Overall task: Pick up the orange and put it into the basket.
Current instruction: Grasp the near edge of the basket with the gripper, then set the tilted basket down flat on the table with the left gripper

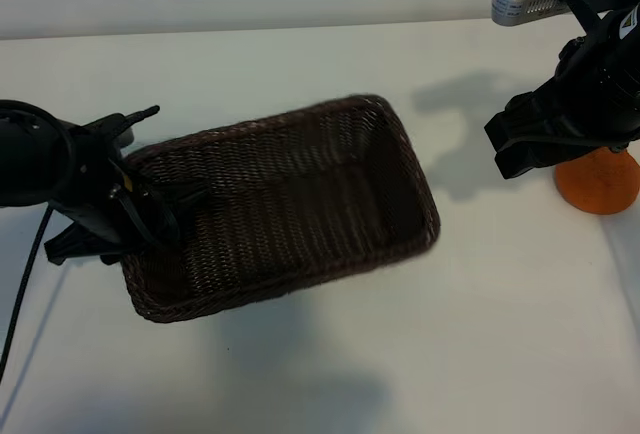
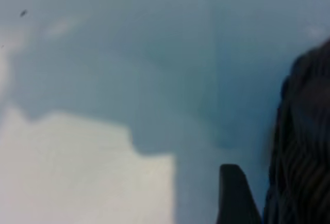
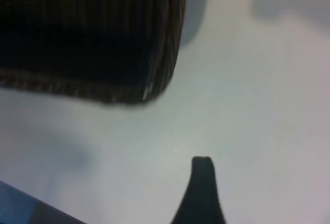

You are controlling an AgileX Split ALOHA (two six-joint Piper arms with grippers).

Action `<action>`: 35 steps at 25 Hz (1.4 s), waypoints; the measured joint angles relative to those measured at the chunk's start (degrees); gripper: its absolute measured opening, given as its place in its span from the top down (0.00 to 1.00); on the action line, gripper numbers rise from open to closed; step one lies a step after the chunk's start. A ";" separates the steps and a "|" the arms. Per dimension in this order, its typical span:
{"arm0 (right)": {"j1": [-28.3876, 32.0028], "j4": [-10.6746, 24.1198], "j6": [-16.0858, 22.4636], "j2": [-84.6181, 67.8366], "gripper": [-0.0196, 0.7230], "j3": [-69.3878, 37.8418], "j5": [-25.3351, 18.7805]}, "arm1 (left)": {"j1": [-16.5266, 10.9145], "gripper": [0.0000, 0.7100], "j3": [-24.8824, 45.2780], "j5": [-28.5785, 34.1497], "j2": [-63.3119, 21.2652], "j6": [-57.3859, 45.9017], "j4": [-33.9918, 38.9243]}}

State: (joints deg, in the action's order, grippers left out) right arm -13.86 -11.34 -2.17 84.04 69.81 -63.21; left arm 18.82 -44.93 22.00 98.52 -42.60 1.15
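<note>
Centrally, the basket [image 1: 290, 204], a dark brown woven wicker container with a braided rim, is lying at a slant on the white table [image 1: 300, 374], and every other item is being placed relative to it. At the basket's left short end, the left gripper [image 1: 150, 216] is reaching over the rim, with its dark fingers lying on and beside the weave; whether they are clamping the rim cannot be told, because the arm's black body is covering that spot. From the left wrist view, one dark fingertip [image 2: 234, 195] is showing just beside the wicker wall [image 2: 301, 146], over bare table. Well apart from the basket's right short end, the orange [image 1: 600, 181] is sitting on the table, outside the basket. Its upper part is being hidden by the right gripper [image 1: 530, 149], which is hanging just above it on the side towards the basket. That gripper's jaws are standing wide and are holding nothing. From the right wrist view, a single fingertip [image 3: 202, 190] is hovering over the table, with a rounded corner of the basket [image 3: 154, 74] lying near it.
</note>
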 joint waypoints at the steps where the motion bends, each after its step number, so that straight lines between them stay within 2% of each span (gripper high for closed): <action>1: 0.00 0.00 0.00 0.00 0.21 0.00 0.00 | 0.00 0.41 0.00 -0.37 0.00 0.06 -0.14; 7: 0.00 0.00 0.00 0.00 0.21 0.00 0.17 | 0.00 0.41 0.00 -0.50 -0.58 0.22 -0.36; 16: 0.00 -0.21 0.00 0.00 0.21 0.00 0.23 | -0.35 0.42 0.19 0.22 -6.96 1.99 -0.64; 18: 0.00 -0.21 0.00 0.00 0.21 0.00 0.23 | -0.45 0.42 0.19 0.27 -7.93 3.85 -2.65; 23: 0.00 -0.28 0.00 0.00 0.21 0.00 0.18 | -2.39 0.42 0.19 0.27 -10.13 12.95 -12.24; 31: 0.00 -0.34 0.00 0.00 0.21 0.00 0.12 | -6.17 0.43 0.30 0.08 -13.96 34.28 -30.88; 35: 0.00 -0.34 0.00 0.00 0.22 0.00 0.01 | -9.10 0.43 0.30 0.57 -15.81 43.04 -40.80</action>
State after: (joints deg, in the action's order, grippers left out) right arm -13.86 -11.68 -2.17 84.04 69.81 -63.20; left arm 9.73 -44.63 22.58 82.70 0.45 -39.64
